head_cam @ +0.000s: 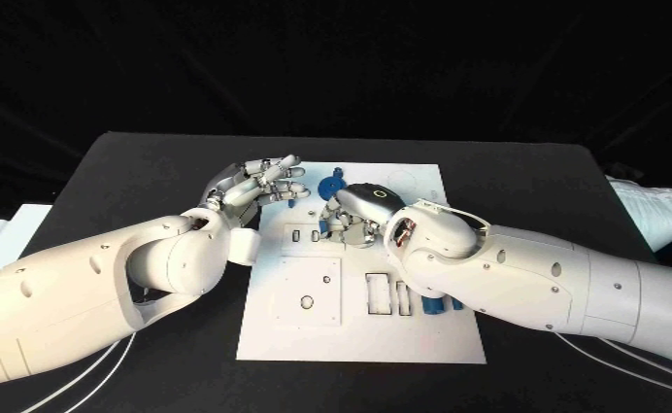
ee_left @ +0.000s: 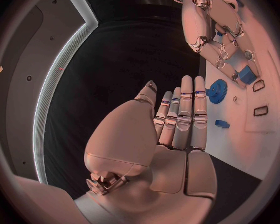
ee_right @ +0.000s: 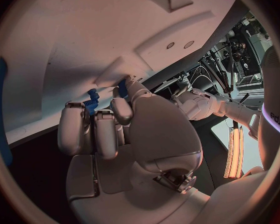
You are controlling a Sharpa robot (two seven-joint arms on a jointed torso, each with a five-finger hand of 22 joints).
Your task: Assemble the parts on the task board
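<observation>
The white task board [head_cam: 367,337] lies in the middle of the black table. My right hand [head_cam: 358,208] is low over the board's upper middle, fingers curled, and pinches a small blue block close against the board [ee_right: 84,35]. A blue gear [head_cam: 332,185] lies on the board just beyond this hand. My left hand [head_cam: 257,186] hovers at the board's upper left edge, fingers straight and together, holding nothing. From the left wrist I see the gear [ee_left: 217,90], a small blue block [ee_left: 221,124] and my right hand [ee_left: 216,41].
Rectangular slots [head_cam: 380,293] and a square plate with holes [head_cam: 306,292] occupy the board's lower half. More blue parts [head_cam: 443,304] lie at the board's right edge, partly under my right forearm. Black table surrounds the board on all sides.
</observation>
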